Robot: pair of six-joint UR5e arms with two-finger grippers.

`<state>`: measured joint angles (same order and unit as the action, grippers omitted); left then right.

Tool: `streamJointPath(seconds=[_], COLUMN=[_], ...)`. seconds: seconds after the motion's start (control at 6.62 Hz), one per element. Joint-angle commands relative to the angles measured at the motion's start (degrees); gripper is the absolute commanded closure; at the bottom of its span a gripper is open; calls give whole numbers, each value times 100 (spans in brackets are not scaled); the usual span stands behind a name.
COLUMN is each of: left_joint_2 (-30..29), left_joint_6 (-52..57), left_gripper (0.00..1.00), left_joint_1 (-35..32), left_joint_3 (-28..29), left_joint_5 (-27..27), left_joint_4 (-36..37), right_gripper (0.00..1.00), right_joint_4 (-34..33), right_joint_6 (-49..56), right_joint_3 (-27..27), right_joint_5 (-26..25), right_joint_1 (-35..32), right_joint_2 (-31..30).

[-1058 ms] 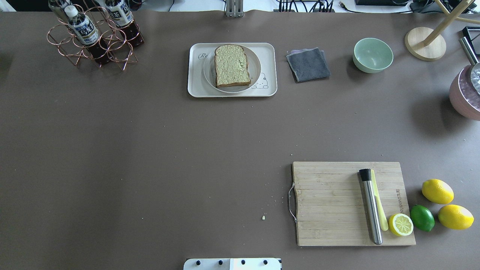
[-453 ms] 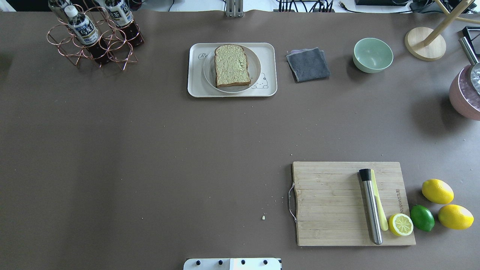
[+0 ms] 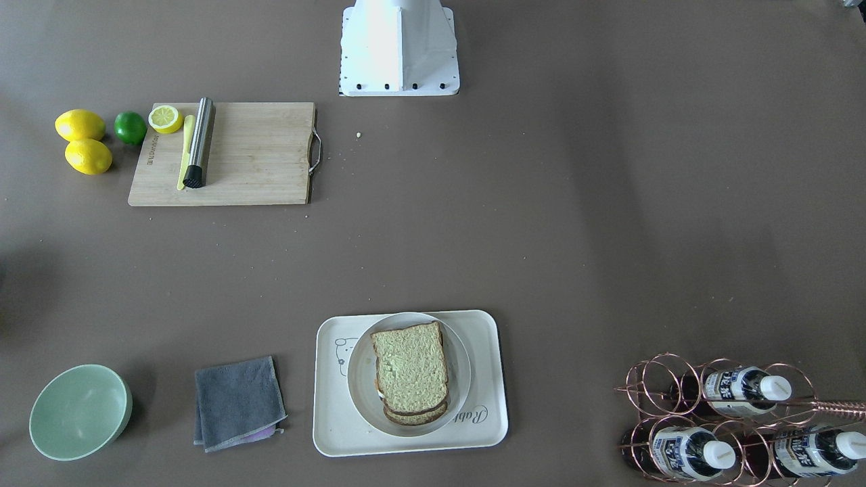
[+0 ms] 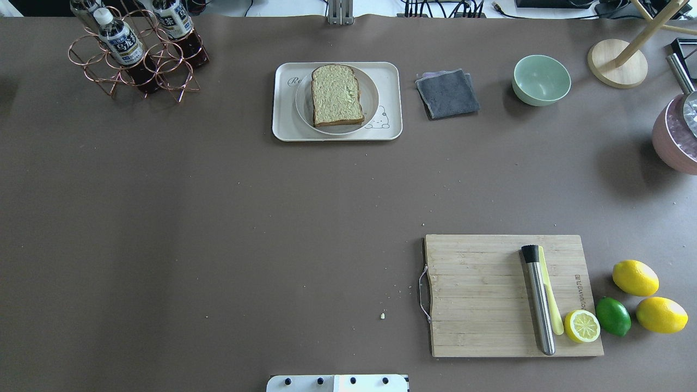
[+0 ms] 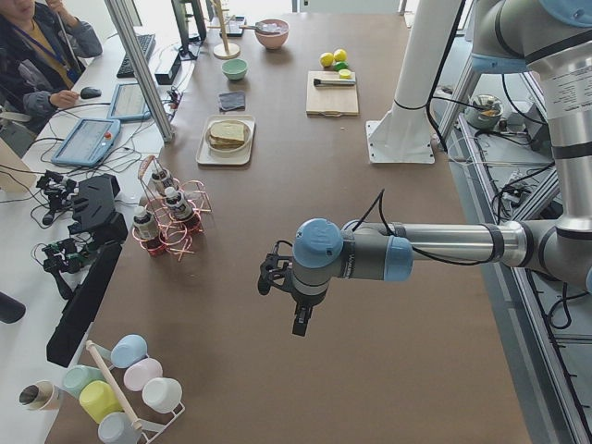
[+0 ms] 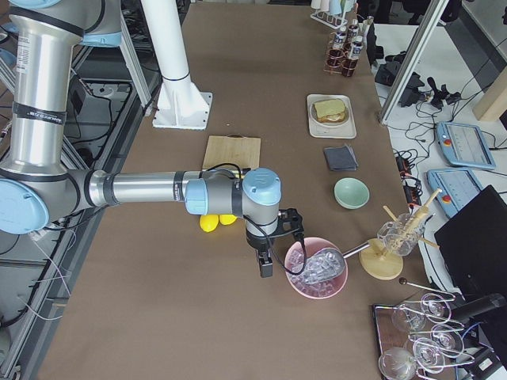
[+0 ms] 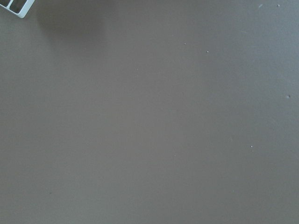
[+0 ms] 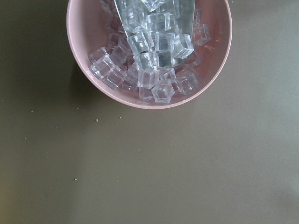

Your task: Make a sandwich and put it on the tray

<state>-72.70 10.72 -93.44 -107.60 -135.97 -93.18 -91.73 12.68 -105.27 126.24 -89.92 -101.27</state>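
Note:
The sandwich (image 4: 337, 95) lies on a round white plate (image 4: 373, 92) that rests on the cream tray (image 4: 283, 117) at the far middle of the table. In the front-facing view the sandwich (image 3: 409, 370) shows two stacked slices on the tray (image 3: 331, 419), with a sliver of white between them. Both grippers are away from it and outside the overhead view. My left gripper (image 5: 301, 319) hangs over bare table far to the left. My right gripper (image 6: 265, 265) hangs beside the pink ice bowl (image 6: 317, 269). I cannot tell whether either is open or shut.
A copper rack with bottles (image 4: 136, 51) stands far left. A grey cloth (image 4: 447, 93) and a green bowl (image 4: 541, 79) sit right of the tray. A cutting board (image 4: 479, 296) holds a steel muddler (image 4: 538, 299) and half a lemon (image 4: 581, 326); lemons and a lime (image 4: 613, 316) lie beside it.

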Motion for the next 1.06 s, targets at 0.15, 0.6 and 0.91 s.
streamJointPath(seconds=[0.15, 0.6, 0.91], left_joint_2=[-16, -130, -113], left_joint_6=[-227, -527, -527], left_gripper=[3, 3, 3], left_joint_1=[45, 265, 318], left_joint_3=[-156, -182, -139], left_joint_5=[-8, -17, 9], left_joint_4=[36, 19, 28], right_gripper=[0, 0, 0], right_joint_4=[-29, -20, 23], right_joint_6=[-38, -38, -3], right_joint_3=[-29, -55, -72], right_joint_5=[6, 15, 111], right_joint_1=[-34, -43, -43], right_joint_2=[-42, -68, -86])
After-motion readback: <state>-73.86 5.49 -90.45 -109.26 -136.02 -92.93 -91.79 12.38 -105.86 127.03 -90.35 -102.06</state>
